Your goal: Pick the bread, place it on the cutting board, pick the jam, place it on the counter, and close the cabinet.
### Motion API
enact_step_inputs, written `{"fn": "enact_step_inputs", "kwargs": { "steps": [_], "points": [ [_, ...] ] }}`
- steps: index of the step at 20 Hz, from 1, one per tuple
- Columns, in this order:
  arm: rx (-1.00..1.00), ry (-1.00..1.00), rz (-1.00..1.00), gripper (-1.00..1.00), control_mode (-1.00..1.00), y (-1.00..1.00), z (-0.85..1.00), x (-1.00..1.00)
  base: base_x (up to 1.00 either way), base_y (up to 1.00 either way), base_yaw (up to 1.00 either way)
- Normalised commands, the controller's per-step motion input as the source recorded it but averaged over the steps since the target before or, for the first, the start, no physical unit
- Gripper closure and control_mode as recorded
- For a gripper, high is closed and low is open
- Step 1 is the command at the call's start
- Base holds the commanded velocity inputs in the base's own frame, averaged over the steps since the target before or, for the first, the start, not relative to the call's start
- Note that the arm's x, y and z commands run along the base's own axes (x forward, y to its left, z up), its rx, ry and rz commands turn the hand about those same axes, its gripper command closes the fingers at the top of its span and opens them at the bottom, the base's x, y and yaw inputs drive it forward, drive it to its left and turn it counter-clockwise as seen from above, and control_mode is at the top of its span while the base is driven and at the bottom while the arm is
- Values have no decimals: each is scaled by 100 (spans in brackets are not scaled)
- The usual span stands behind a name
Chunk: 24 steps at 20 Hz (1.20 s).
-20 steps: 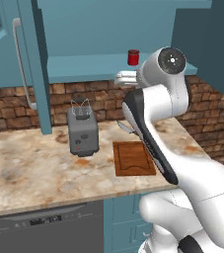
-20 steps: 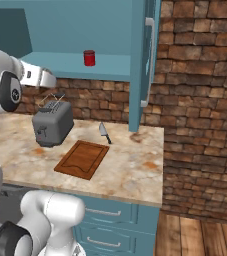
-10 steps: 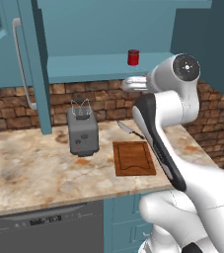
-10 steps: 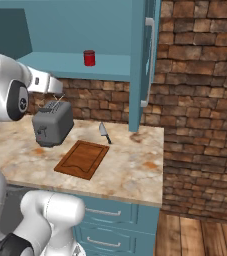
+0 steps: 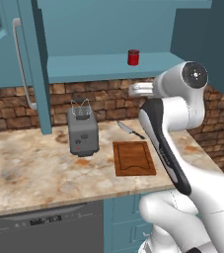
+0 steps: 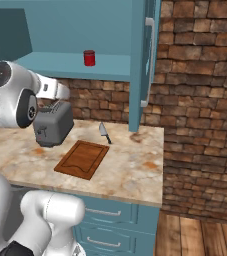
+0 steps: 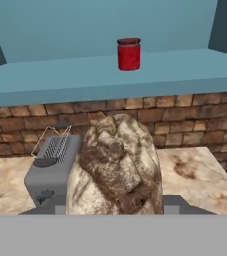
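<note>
Bread [image 7: 117,167] apparently gripped in the pincer, now drawn farther back from the cabinet [image 5: 108,66] shelf than before.

Bread [image 7: 116,167] is sitting front & center, low in frame, rounded top pointing to 12 o'clock, w/ the finger tips hiding behind it, so can't tell the grip. Toaster [image 7: 52,170] is peeking out at 9 o'clock, touching the loaf's edge in the pic. Jam [image 7: 129,54] is standing upright at 12 o'clock on the cabinet [image 7: 75,75] shelf. Counter [image 7: 195,172] is showing at 3 o'clock.
</note>
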Motion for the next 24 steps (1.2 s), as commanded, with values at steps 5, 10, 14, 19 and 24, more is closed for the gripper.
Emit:
{"fn": "enact_step_inputs", "kwargs": {
  "steps": [5, 10, 14, 19, 24],
  "points": [
    [0, 0, 3, 100, -100, -13, -20, 0, 0, 0, 0],
    [0, 0, 3, 100, -100, -12, -17, 0, 0, 0, 0],
    [0, 0, 2, 100, -100, -9, -20, 0, 0, 0, 0],
    [0, 0, 2, 100, -100, -9, -20, 0, 0, 0, 0],
    [0, 0, 2, 100, -100, -8, -15, 0, 0, 0, 0]
  ]
}}
